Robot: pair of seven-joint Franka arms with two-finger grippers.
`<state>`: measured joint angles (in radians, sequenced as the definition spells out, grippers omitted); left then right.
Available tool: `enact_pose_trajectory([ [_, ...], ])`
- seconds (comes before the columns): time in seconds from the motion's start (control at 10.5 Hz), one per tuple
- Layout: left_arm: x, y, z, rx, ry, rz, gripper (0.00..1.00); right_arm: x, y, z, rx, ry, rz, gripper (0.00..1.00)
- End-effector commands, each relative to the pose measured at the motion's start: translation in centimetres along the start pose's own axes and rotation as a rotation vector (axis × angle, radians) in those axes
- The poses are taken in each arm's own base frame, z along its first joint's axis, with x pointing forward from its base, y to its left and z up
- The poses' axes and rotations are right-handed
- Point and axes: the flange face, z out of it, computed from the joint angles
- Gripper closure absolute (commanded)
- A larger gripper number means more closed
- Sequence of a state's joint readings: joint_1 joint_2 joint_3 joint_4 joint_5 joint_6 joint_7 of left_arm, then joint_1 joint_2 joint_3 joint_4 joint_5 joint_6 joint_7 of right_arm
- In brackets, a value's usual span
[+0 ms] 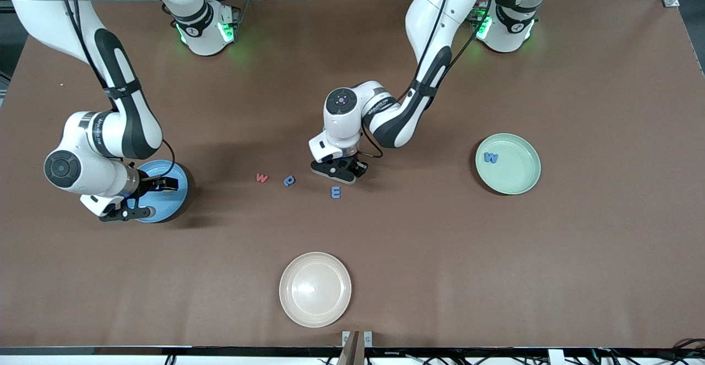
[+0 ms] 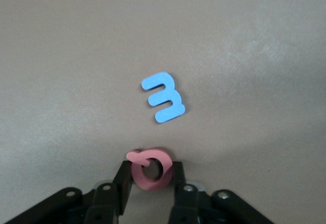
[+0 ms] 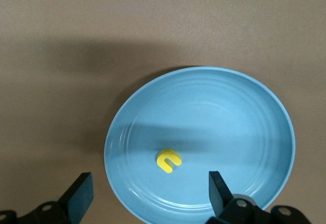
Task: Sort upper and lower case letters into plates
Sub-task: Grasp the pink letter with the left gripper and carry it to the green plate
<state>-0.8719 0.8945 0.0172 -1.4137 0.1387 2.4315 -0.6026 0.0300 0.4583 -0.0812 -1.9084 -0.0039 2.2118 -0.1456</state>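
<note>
My left gripper (image 1: 344,171) is low over the middle of the table, closing on a pink-red Q (image 2: 147,184) between its fingers. A blue E (image 1: 336,191) lies just beside it, also in the left wrist view (image 2: 164,96). A red w (image 1: 262,178) and a small blue letter (image 1: 289,180) lie toward the right arm's end. My right gripper (image 1: 144,197) hangs open and empty over the sky blue plate (image 1: 175,202), which holds a yellow c (image 3: 168,161). The mint green plate (image 1: 520,180) holds a blue W (image 1: 491,157).
A cream-white plate (image 1: 315,289) sits empty near the table's front edge, nearer the front camera than the letters. The brown table (image 1: 440,255) is otherwise bare.
</note>
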Motion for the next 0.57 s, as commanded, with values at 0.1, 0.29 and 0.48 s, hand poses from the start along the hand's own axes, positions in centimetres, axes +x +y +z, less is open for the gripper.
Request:
enact_pose_trajectory([
  [0.1, 0.2, -0.5, -0.5, 0.025, 0.008, -0.020, 0.71, 0.2, -1.3, -1.6, 0.011, 0.014, -0.010, 0.00],
  [0.29, 2.6, -5.0, -3.8, 0.068, -0.045, -0.054, 0.72, 0.4, -3.2, -2.0, 0.024, -0.001, -0.015, 0.00],
  [0.48, 4.6, -9.6, -7.4, 0.068, -0.093, -0.007, 0.72, 0.4, -6.0, -1.8, 0.054, -0.014, -0.003, 0.00],
])
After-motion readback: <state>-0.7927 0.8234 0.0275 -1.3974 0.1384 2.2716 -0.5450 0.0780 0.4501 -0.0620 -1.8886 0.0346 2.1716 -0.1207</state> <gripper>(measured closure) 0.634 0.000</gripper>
